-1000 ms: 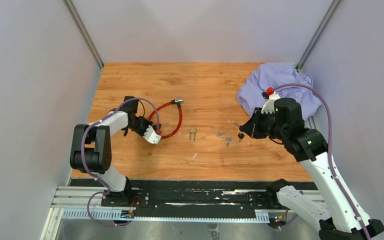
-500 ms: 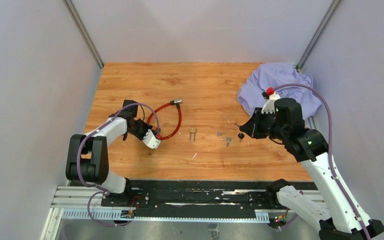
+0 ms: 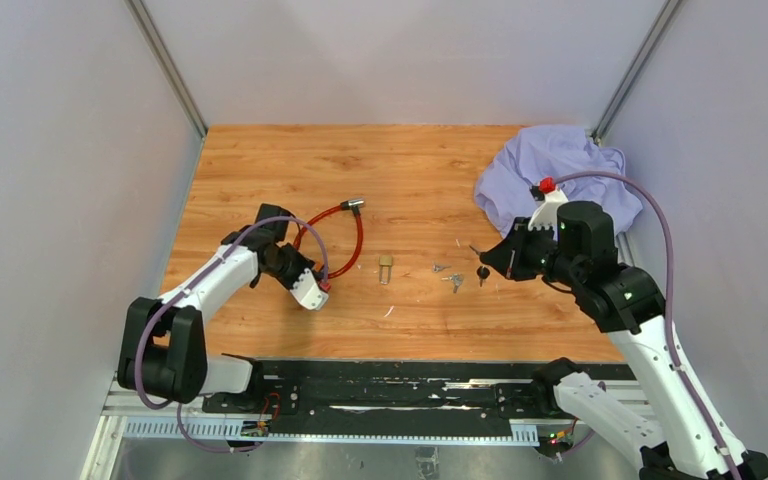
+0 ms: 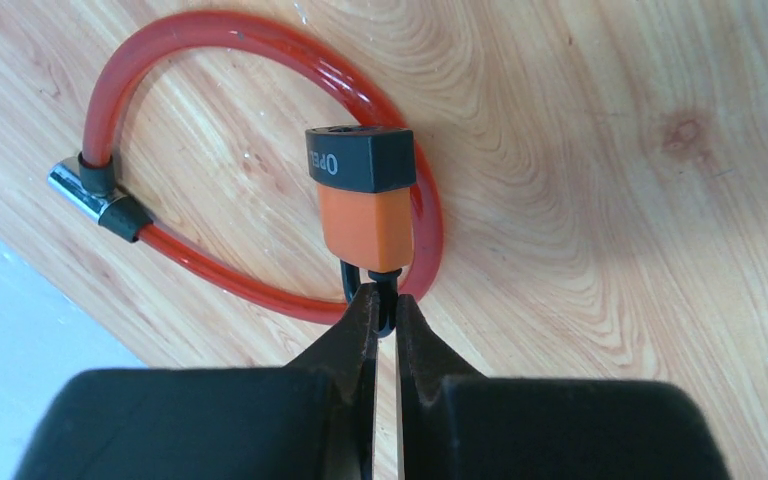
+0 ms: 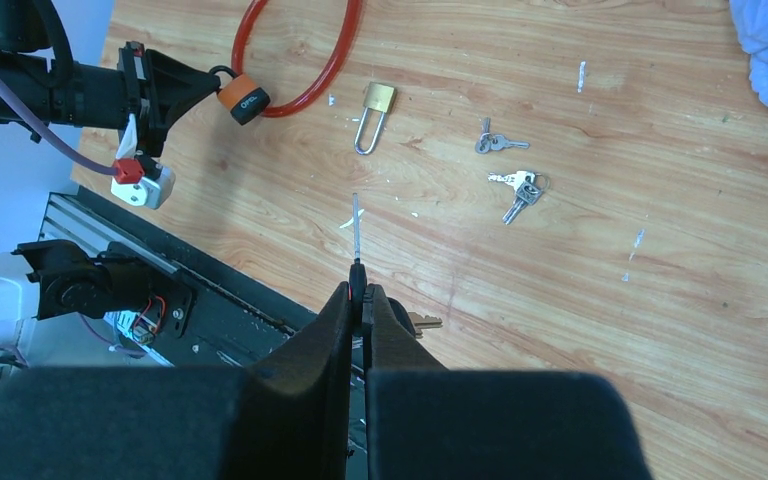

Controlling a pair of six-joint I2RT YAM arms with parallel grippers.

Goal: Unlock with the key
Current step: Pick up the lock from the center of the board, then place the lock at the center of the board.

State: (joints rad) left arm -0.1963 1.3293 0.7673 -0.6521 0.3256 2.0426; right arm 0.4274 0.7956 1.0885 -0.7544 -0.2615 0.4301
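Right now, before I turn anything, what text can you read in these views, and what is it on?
"OPE" plus a last letter I cannot make out: white, sideways, on the black cap of the orange lock, left wrist view.
Same print in the right wrist view: too small to read.
Brass padlock, loose keys, key in the right gripper: no print legible.

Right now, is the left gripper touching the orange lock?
Touching. The left wrist view shows the left gripper closed on the black loop sticking out of the end of the orange lock, with no gap.
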